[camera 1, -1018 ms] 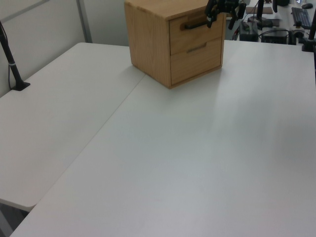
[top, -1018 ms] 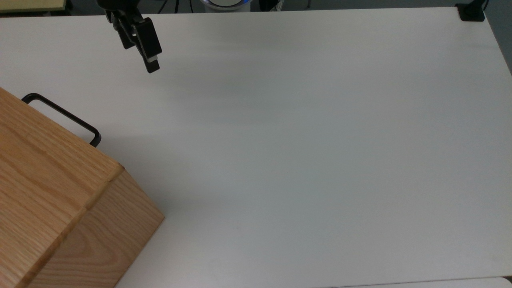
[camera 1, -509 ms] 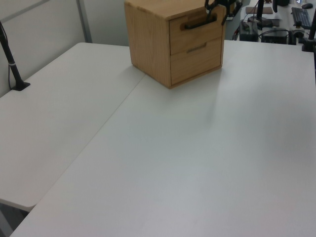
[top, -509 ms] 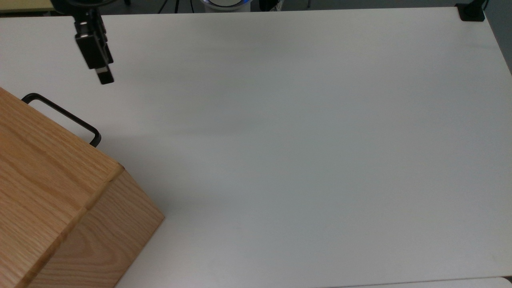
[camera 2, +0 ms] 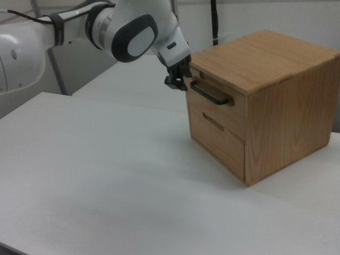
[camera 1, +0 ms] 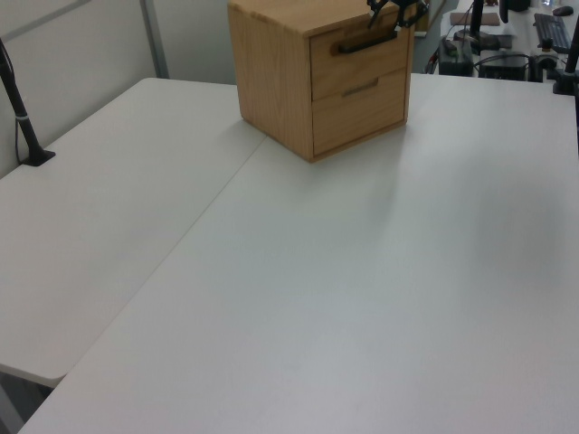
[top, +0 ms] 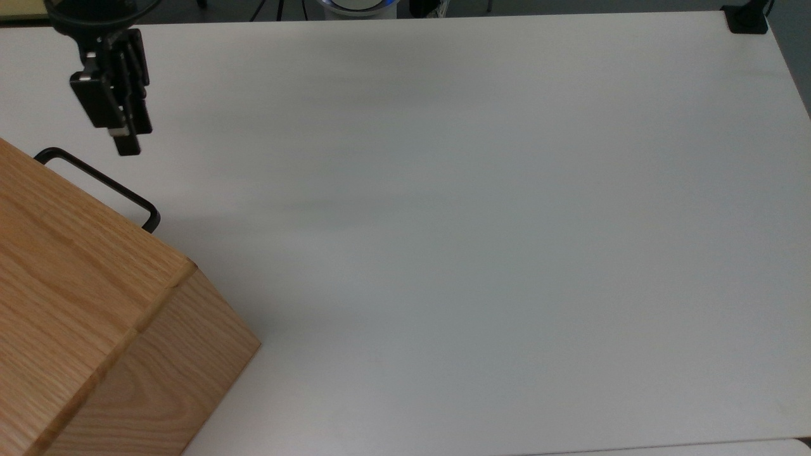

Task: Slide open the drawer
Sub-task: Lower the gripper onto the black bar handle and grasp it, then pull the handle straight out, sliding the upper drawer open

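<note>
The drawer (camera 2: 238,114) is the upper one of two in an oak cabinet (camera 2: 287,111) and sits flush with the cabinet front. Its black bar handle (camera 2: 210,94) sticks out from the front. In the right view my gripper (camera 2: 178,84) hangs just left of the handle's left end, at handle height, close to it but apart from it. The top view has the handle (top: 101,180) jutting from under the cabinet top, with the gripper (top: 127,147) a short way above it. In the left view the drawer (camera 1: 362,61) faces the camera and the gripper (camera 1: 387,13) is at its handle's (camera 1: 362,42) right end.
A lower drawer (camera 2: 218,141) with a small recessed pull sits beneath. The white table (top: 475,221) stretches wide and bare to the top view's right. A black clamp mount (top: 746,19) stands at the far corner and a black pole (camera 1: 20,113) at the left view's left.
The gripper has travelled toward the top view's left and down toward the handle, ending close beside its end. The drawer and cabinet have not moved.
</note>
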Controlling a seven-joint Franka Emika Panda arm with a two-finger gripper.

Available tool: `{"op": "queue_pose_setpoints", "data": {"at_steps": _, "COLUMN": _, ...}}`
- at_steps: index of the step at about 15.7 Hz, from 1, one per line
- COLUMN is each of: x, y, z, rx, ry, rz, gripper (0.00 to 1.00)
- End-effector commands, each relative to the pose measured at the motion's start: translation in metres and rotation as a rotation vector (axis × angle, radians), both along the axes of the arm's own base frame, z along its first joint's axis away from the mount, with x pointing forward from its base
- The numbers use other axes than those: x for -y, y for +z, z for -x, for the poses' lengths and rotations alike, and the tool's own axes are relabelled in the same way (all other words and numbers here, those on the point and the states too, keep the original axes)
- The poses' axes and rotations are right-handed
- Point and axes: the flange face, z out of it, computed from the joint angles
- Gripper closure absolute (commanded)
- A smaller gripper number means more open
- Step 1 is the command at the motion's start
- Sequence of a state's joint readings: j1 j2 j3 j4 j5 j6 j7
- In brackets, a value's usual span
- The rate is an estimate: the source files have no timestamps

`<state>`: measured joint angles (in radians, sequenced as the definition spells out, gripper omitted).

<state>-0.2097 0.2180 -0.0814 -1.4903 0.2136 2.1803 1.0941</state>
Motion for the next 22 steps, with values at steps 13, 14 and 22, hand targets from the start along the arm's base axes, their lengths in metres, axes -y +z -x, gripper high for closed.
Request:
{"op": "queue_pose_setpoints", "data": {"at_steps": 13, "x": 0.021, "y": -0.044, "z": -0.028, "rx": 0.017, "ry": -0.138, "rz": 0.054, "gripper": 0.70}}
{"op": "queue_pose_setpoints", "data": {"at_steps": 14, "x": 0.021, "y": -0.045, "z": -0.028, "rx": 0.016, "ry": -0.138, "rz": 0.054, "gripper": 0.76}}
{"op": "queue_pose_setpoints", "data": {"at_steps": 22, "x": 0.008, "y": -0.010, "z": 0.001, "rx": -0.002, "ry": -0.094, "rz": 0.077, "gripper": 0.94}}
